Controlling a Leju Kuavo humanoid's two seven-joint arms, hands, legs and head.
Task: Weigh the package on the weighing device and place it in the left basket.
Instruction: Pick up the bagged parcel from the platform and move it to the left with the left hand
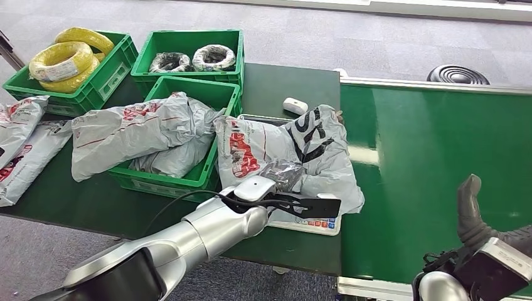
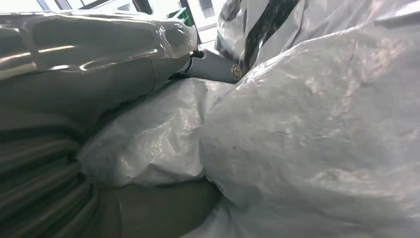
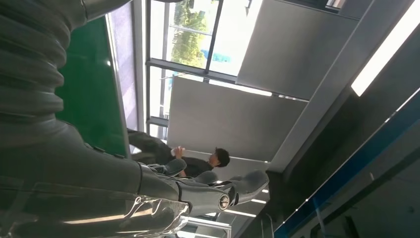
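Left robot hand [image 1: 276,182] half-buried under grey package [image 1: 285,147]

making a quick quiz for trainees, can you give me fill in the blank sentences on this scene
1. The grey package lies on the ____, whose keypad edge shows under it.
2. The robot's ____ hand is pressed into that package.
3. The nearest green basket holds grey ____.
4. The far left crate holds coils of ____ colour.

Missing words: scale; left; packages; yellow

package [image 1: 282,150] on scale [image 1: 310,222], basket [image 1: 182,135] left
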